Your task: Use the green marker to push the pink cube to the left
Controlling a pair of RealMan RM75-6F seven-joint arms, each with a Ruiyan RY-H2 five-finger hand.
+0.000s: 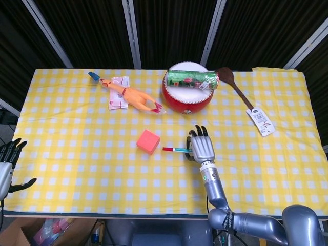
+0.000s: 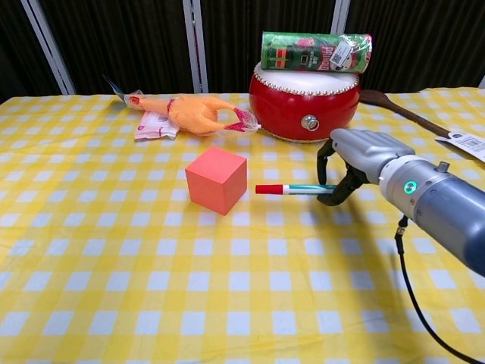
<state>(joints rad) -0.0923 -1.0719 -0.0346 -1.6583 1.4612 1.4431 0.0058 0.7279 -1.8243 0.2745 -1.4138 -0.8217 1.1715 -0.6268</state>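
Note:
The pink cube [image 1: 148, 141] [image 2: 217, 179] sits on the yellow checked cloth near the table's middle. My right hand [image 1: 202, 146] [image 2: 356, 156] holds the green marker [image 1: 177, 149] [image 2: 292, 189] level, its red-capped tip pointing left. A small gap separates the tip from the cube's right face. My left hand [image 1: 7, 163] hangs off the table's left edge, open and holding nothing; the chest view does not show it.
A red drum [image 1: 187, 96] [image 2: 305, 101] with a green tube [image 1: 192, 79] [image 2: 315, 51] on top stands behind my right hand. A rubber chicken [image 1: 130, 95] [image 2: 189, 111] and packet [image 1: 118, 92] lie far left. A wooden spoon [image 1: 237, 88] and tag [image 1: 261, 122] lie far right.

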